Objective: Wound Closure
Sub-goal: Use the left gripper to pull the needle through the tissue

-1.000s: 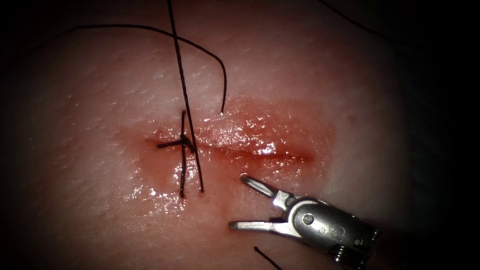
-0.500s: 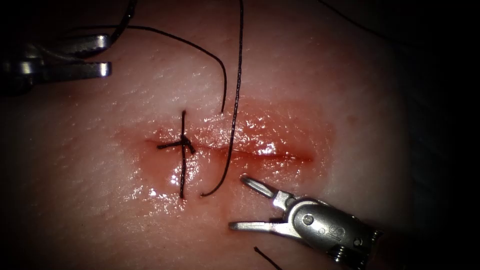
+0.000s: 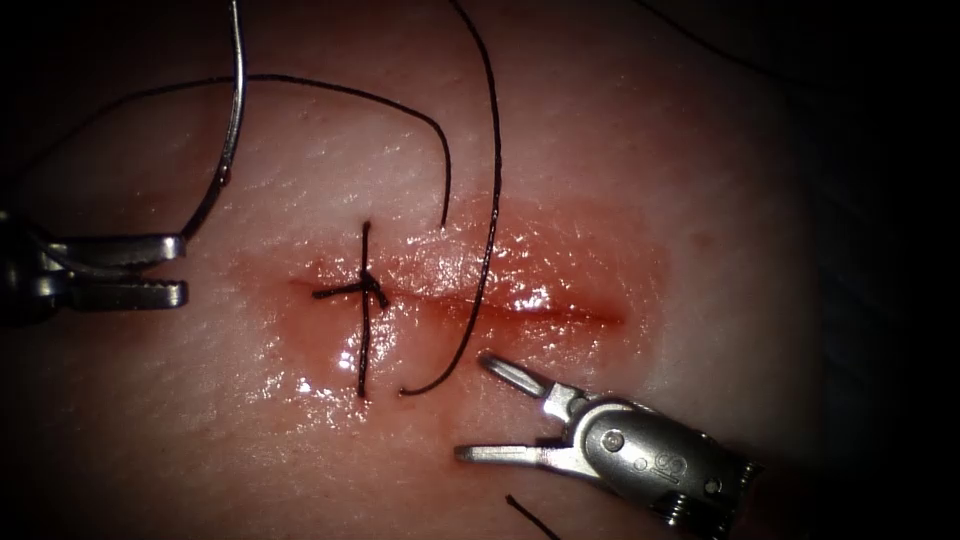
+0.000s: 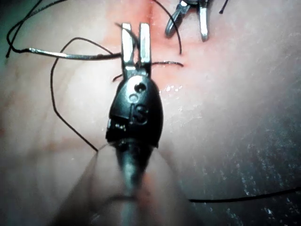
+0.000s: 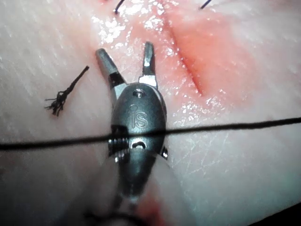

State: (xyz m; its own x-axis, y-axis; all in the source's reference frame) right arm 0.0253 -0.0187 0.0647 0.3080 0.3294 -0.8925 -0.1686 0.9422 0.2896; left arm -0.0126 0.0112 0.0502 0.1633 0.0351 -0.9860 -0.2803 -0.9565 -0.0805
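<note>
Endoscope view first, since we get the whole layout there. Left tool (image 3: 180, 268) comes in from 9 o'clock, lying roughly flat with its tips aimed toward 3 o'clock. Its jaws sit slightly apart, and the needle (image 3: 232, 120) meets the upper jaw tip at its lower end. We can't tell for sure if it's actually clamped or just touching. The needle's long axis runs close to vertical, curving from the jaw up toward 12 o'clock and out of frame, bulging toward 3 o'clock. It's clear of the tissue (image 3: 700, 180), well left of the cut (image 3: 520, 305).

Right tool (image 3: 480, 405) enters from 5 o'clock, jaws spread wide in a V, holding nothing, just below the cut.

One tied stitch (image 3: 365, 290) crosses the cut's left end. The thread (image 3: 490, 200) drops from 12 o'clock, crosses the cut and hooks into the tissue near the stitch's lower end. Red fluid (image 3: 480, 270) glistens around the cut.

From the left wrist we see the left tool (image 4: 135, 34) with the needle (image 4: 70, 55) running sideways off it. From the right wrist, the right tool (image 5: 127, 54) gapes open, a frayed cut end of thread (image 5: 66, 94) lying beside it.
</note>
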